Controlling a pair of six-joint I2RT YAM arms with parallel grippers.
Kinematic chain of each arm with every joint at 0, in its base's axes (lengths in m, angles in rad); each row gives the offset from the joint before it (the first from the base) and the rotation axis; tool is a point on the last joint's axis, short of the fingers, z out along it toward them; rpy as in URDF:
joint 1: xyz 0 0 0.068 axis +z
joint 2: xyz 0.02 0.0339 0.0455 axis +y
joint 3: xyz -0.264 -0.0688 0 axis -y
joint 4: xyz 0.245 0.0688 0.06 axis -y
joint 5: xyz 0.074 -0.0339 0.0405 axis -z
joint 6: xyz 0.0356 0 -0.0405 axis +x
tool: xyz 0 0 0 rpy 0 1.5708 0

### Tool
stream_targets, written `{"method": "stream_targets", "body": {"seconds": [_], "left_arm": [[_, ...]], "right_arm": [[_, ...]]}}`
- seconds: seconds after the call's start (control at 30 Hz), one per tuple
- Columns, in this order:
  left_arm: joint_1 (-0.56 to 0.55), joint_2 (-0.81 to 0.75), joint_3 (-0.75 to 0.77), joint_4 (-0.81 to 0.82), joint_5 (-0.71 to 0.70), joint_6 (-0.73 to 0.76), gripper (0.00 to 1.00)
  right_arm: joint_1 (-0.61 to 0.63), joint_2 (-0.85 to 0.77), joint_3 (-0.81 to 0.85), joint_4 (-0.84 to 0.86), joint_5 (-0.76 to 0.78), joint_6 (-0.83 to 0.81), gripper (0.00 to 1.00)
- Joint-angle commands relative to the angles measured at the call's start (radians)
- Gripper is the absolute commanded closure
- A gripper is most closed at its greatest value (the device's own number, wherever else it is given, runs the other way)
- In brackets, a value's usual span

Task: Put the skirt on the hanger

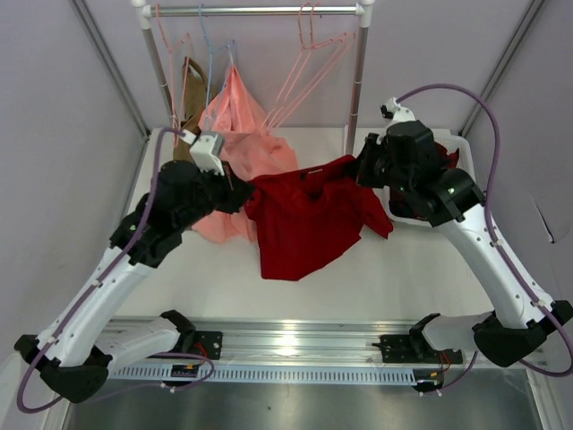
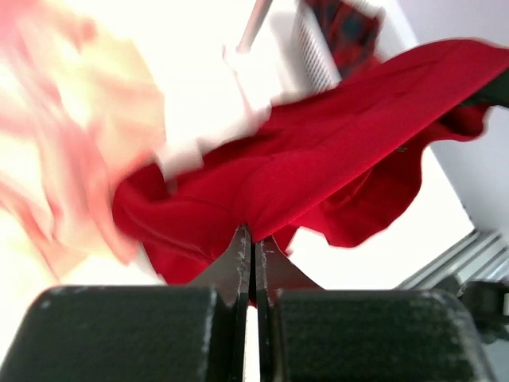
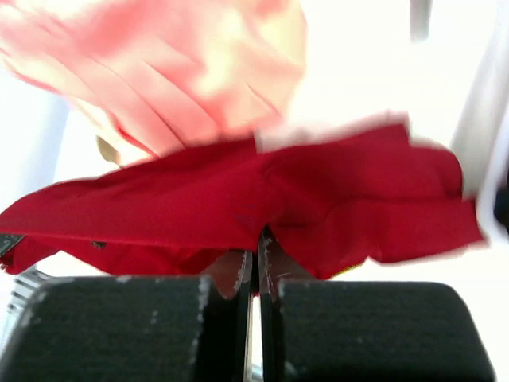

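The deep-red skirt [image 1: 304, 219] hangs stretched between my two grippers above the table's middle, its lower part draping down. My left gripper [image 1: 240, 190] is shut on the skirt's left edge [image 2: 262, 191]. My right gripper [image 1: 360, 168] is shut on the skirt's right edge [image 3: 270, 207]. Pale-pink wire hangers [image 1: 309, 72] hang on the rail at the back, behind and above the skirt. I cannot tell which of them is the task's hanger.
A white rack with a top rail [image 1: 260, 11] and two posts stands at the back. A salmon-pink garment [image 1: 237, 134] hangs from it on a light blue hanger [image 1: 208, 45]. A white bin [image 1: 466, 148] with a checked garment sits behind the right arm.
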Motion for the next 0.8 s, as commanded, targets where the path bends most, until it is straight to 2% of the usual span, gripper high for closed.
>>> {"method": "stream_targets", "body": {"seconds": [0.0, 0.13, 0.27, 0.4, 0.43, 0.47, 0.57, 0.6, 0.67, 0.7, 0.73, 0.77], "left_arm": [[0.046, -0.003, 0.132, -0.146, -0.051, 0.095, 1.00], [0.046, 0.012, 0.209, -0.183, -0.007, 0.122, 1.00], [0.045, 0.009, 0.224, -0.215, -0.027, 0.147, 1.00], [0.046, 0.032, 0.154, -0.188, -0.010, 0.124, 1.00], [0.046, 0.018, 0.122, -0.155, 0.001, 0.087, 1.00], [0.046, 0.007, -0.004, -0.116, 0.030, 0.063, 1.00], [0.048, -0.003, -0.213, 0.030, 0.079, -0.032, 1.00], [0.048, 0.003, -0.254, 0.059, 0.084, -0.055, 1.00], [0.046, 0.016, -0.413, 0.181, 0.126, -0.123, 1.00], [0.046, 0.021, -0.455, 0.226, 0.136, -0.146, 1.00], [0.046, 0.024, -0.528, 0.325, 0.163, -0.187, 1.00], [0.046, 0.029, -0.599, 0.367, 0.173, -0.213, 1.00]], "right_arm": [[-0.039, 0.012, 0.168, -0.088, 0.055, -0.083, 1.00], [-0.038, 0.027, 0.258, -0.133, -0.001, -0.099, 1.00], [-0.038, 0.017, 0.310, -0.159, -0.030, -0.112, 1.00], [-0.056, 0.004, 0.239, -0.134, -0.086, -0.129, 1.00], [-0.056, -0.009, 0.149, -0.110, -0.108, -0.129, 1.00], [-0.061, -0.026, 0.089, -0.041, -0.163, -0.128, 1.00], [-0.081, -0.074, -0.149, 0.056, -0.264, -0.114, 1.00], [-0.081, -0.088, -0.215, 0.138, -0.278, -0.108, 1.00], [-0.096, -0.117, -0.409, 0.217, -0.324, -0.096, 1.00], [-0.098, -0.126, -0.477, 0.310, -0.374, -0.083, 1.00], [-0.101, -0.135, -0.592, 0.352, -0.396, -0.073, 1.00], [-0.102, -0.135, -0.642, 0.398, -0.421, -0.062, 1.00]]}}
